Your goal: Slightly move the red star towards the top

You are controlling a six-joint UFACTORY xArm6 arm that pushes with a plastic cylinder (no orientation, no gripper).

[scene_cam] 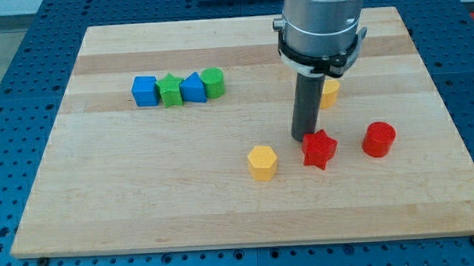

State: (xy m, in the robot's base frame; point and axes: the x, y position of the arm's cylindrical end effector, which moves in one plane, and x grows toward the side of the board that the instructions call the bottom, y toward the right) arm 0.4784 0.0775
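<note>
The red star (319, 149) lies on the wooden board (143, 193), right of centre and towards the view's bottom. My tip (304, 137) stands on the board just at the star's upper left edge, touching or nearly touching it. The dark rod rises from there into the grey arm body (322, 21) at the view's top.
A red cylinder (378, 139) sits right of the star. A yellow hexagon block (262, 162) lies to its left. A yellow block (329, 92) is partly hidden behind the rod. At upper left stands a row: blue cube (145, 91), green star (170, 91), blue block (192, 88), green cylinder (212, 83).
</note>
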